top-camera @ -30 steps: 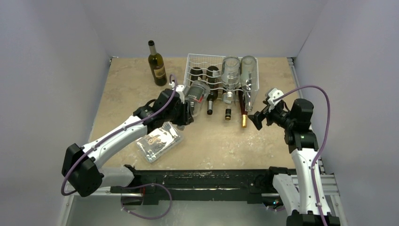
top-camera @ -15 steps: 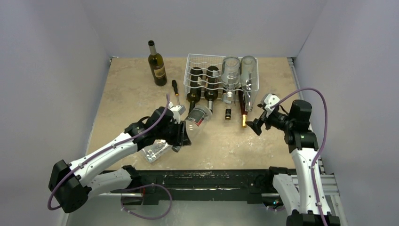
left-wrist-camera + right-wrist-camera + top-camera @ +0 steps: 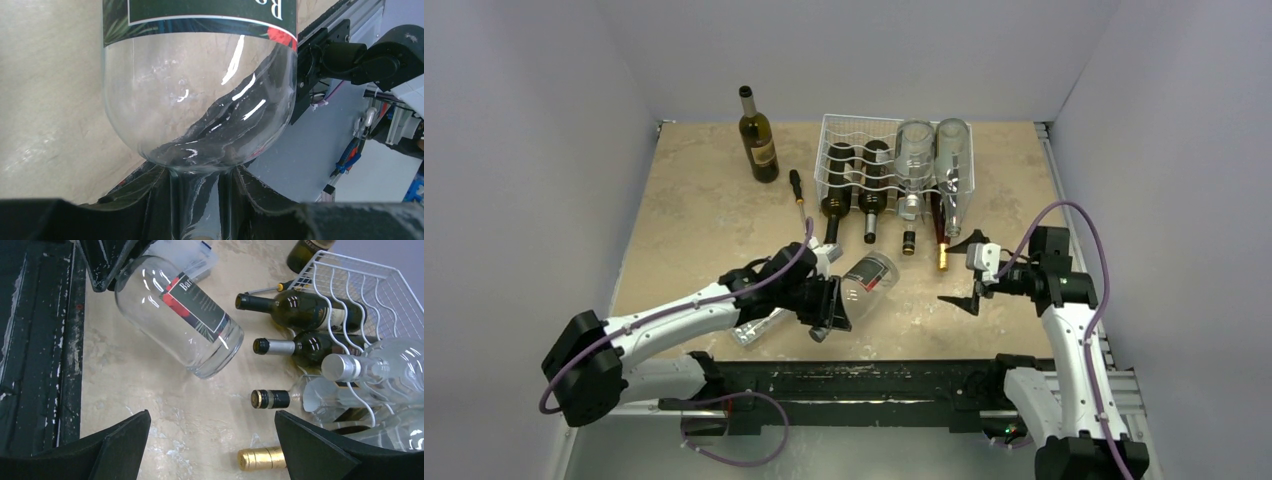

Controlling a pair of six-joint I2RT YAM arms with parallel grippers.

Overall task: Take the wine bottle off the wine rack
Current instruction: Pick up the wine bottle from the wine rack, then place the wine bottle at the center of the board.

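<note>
My left gripper [image 3: 829,303] is shut on the neck of a clear empty wine bottle [image 3: 870,280] with a dark label. It holds the bottle tilted above the table's front middle, away from the white wire wine rack [image 3: 832,140] at the back. In the left wrist view the neck sits between my fingers [image 3: 145,192] under the bottle's shoulder [image 3: 200,115]. My right gripper [image 3: 969,271] is open and empty, right of that bottle. In the right wrist view the held bottle [image 3: 180,315] is at upper left and the rack [image 3: 370,285] at upper right. Several bottles lie in the rack.
A dark green bottle [image 3: 757,135] stands at the back left. A screwdriver [image 3: 797,187] lies left of the rack. A clear plastic parts box [image 3: 754,327] lies under my left arm. Bottle necks, one gold-capped [image 3: 943,258], stick out of the rack's front.
My left gripper has pulled the clear bottle out of the rack, toward the front. My right gripper has drawn back toward the front and stayed open.
</note>
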